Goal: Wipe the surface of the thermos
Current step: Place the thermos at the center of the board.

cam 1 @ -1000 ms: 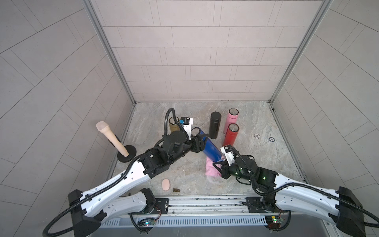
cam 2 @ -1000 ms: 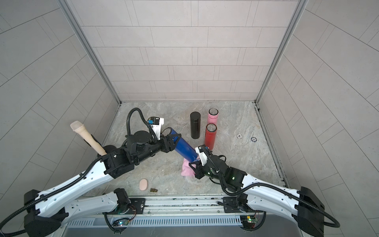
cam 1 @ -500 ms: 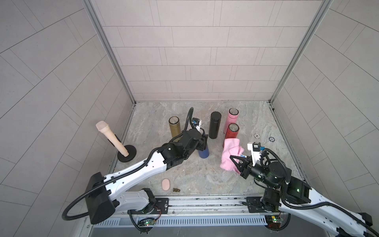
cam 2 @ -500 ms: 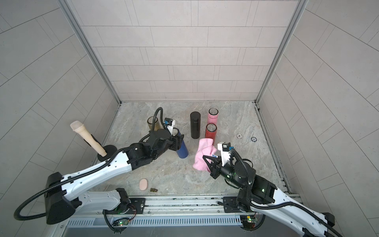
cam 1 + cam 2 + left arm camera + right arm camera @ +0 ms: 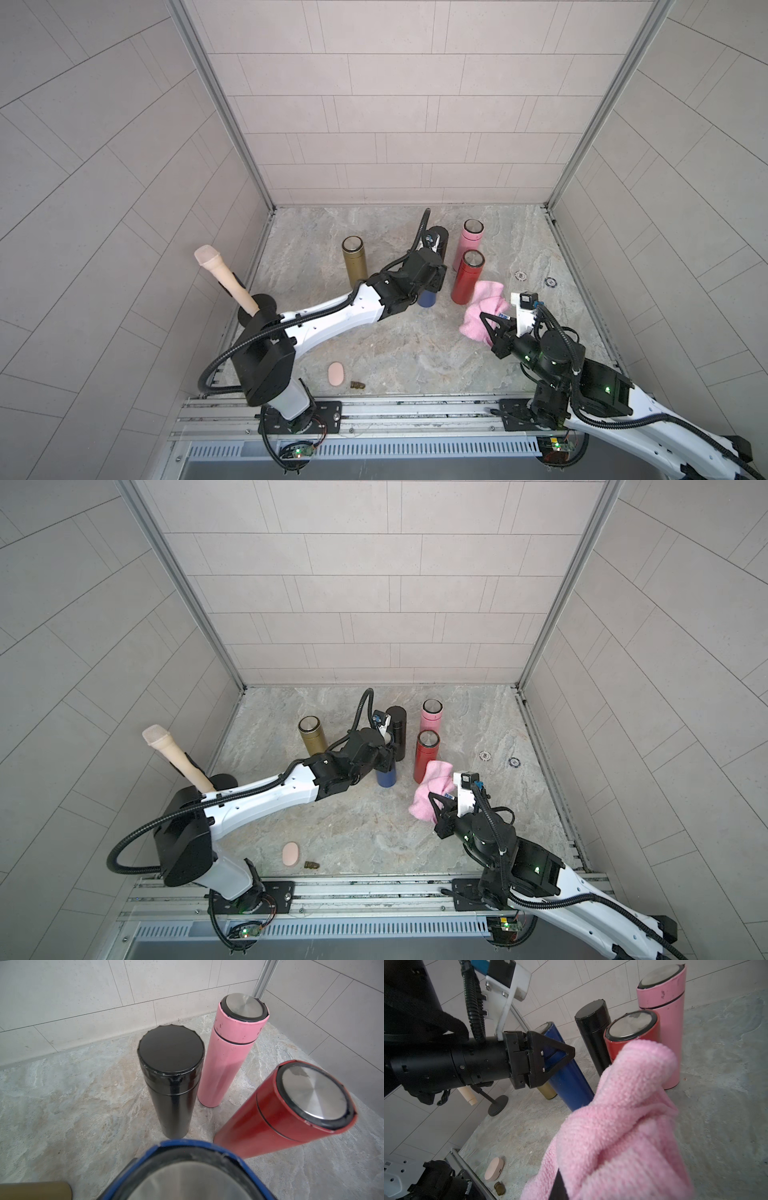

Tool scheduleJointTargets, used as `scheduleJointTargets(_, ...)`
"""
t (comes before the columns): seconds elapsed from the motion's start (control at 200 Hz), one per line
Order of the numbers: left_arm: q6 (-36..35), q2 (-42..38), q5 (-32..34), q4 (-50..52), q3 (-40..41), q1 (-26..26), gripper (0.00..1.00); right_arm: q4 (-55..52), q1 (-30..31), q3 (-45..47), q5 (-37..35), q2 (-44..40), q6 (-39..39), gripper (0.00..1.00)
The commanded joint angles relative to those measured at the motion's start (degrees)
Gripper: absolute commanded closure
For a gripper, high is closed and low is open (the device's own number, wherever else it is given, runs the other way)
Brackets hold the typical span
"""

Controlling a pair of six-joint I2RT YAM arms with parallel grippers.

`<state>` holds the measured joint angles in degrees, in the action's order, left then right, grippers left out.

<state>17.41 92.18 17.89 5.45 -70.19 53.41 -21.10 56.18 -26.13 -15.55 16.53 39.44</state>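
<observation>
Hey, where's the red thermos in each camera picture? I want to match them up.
In a top view: red thermos upright, right of the floor's centre, pink cloth beside its base.
In a top view: red thermos, same neighbours.
Left wrist: red thermos beside the black thermos, steel lid near the camera.
Right wrist: red thermos partly behind the pink cloth.
Shared landmark: pink thermos just behind it.

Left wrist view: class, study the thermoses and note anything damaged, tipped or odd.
Nothing is tipped or spilled. The pink thermos has dark chips in its paint near the cap, the black thermos shows pale chipping round its lid edge, and the red thermos has a nicked rim.
</observation>
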Motion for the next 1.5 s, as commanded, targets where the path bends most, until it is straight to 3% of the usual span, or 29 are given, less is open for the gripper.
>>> scheduleJointTargets(0.0,-1.37,2.08,1.4,-4.74,-3.55,-0.42,1.0,-0.84,-0.37,-0.23,-1.74,-0.27,0.1,1.0)
scheduleJointTargets(0.275,-0.71,6.16,0.09,-6.57,-3.8,-1.39,0.99,-1.87,-0.54,0.12,-1.85,-0.41,0.2,1.0)
scheduleJointTargets(0.425,-0.69,6.0,-0.05,-6.08,-3.35,-1.37,0.62,-1.84,-0.81,0.29,-1.95,-0.28,0.2,1.0)
scheduleJointTargets(0.515,-0.83,5.22,0.12,-6.16,-2.95,-1.31,0.45,-1.75,-0.9,0.05,-1.85,-0.19,0.15,1.0)
scheduleJointTargets(0.695,-1.17,2.98,0.1,-5.88,-2.67,-1.25,0.26,-1.36,-0.99,-0.54,-1.83,0.24,0.25,1.0)
scheduleJointTargets(0.766,-0.97,1.79,0.43,-4.98,-2.86,-1.28,0.11,-1.05,-0.99,-0.9,-1.72,0.56,0.18,1.0)
scheduleJointTargets(0.871,-1.29,-0.49,0.65,-3.31,-3.01,-1.22,0.01,-0.53,-0.98,-1.67,-1.13,1.76,0.24,1.0)
scheduleJointTargets(1.071,-1.55,-8.43,4.72,3.94,-3.46,-0.41,0.0,1.05,-1.05,-3.24,0.86,4.35,0.08,1.0)
scheduleJointTargets(1.186,-1.81,-16.09,14.24,6.63,-1.14,-0.07,0.0,2.66,-1.0,-3.83,2.99,6.75,-0.07,1.0)
scheduleJointTargets(1.371,-1.41,-23.82,27.03,19.24,-0.93,-2.68,0.0,5.59,-1.05,-4.44,5.54,11.53,0.29,1.0)
scheduleJointTargets(1.491,-1.38,-27.32,20.7,19.15,3.45,-9.6,0.0,7.83,-1.03,-4.53,6.23,13.94,0.37,1.0)
